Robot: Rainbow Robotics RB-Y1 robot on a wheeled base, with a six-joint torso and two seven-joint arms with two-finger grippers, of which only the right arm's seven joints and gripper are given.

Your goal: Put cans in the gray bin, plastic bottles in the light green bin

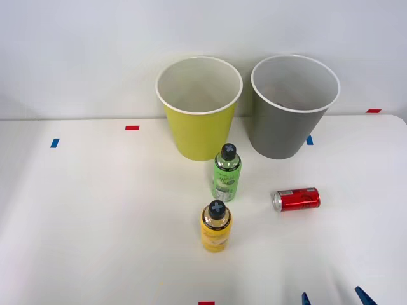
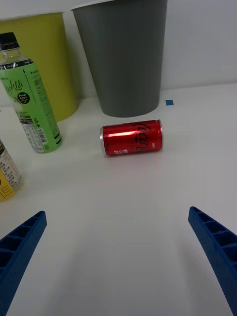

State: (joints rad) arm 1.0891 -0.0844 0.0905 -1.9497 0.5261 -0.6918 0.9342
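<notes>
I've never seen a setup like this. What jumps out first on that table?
Two tall bins stand at the back of the white table: a yellow-green bin and, to its right, a gray bin. In front, a green bottle and a yellow bottle stand upright, while a red soda can lies on its side.
</notes>
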